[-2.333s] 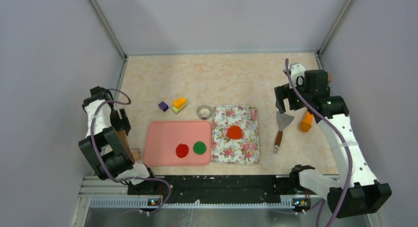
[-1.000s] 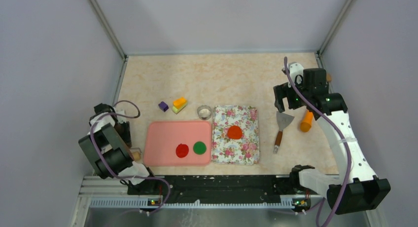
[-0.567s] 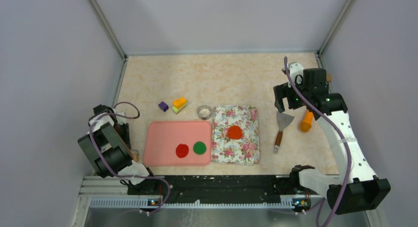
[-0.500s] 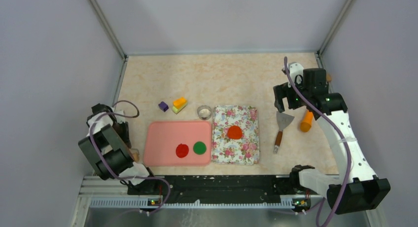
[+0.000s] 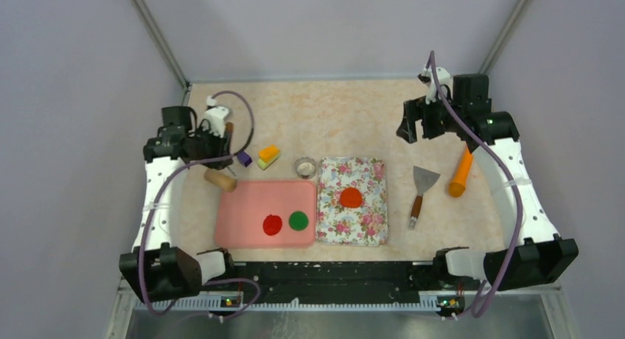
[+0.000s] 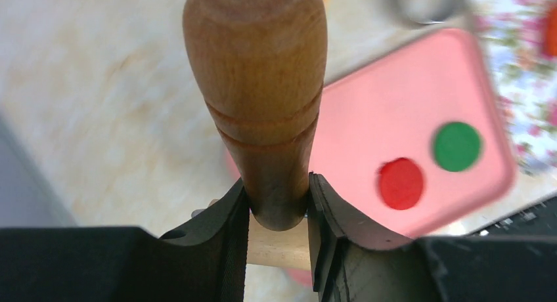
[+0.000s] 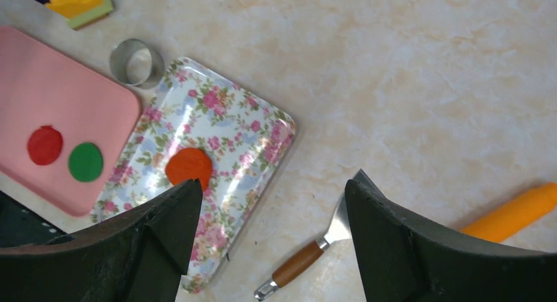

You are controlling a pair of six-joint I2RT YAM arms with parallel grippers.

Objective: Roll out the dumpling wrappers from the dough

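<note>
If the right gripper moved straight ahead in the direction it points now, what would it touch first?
Most likely the bare table between the floral tray and the spatula. Depth is unclear, so the right gripper might touch the spatula's handle instead.

Pink tray [image 5: 243, 199] beside floral tray [image 5: 368, 215]; ring cutter [image 5: 305, 166], scraper [image 5: 420, 193], orange stick [image 5: 461, 173], rolling pin [image 5: 220, 179].

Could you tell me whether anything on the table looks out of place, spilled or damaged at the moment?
Nothing stands out. The orange-red dough lies whole on the floral tray, the red disc and green disc lie flat on the pink tray, and nothing is spilled.
</note>
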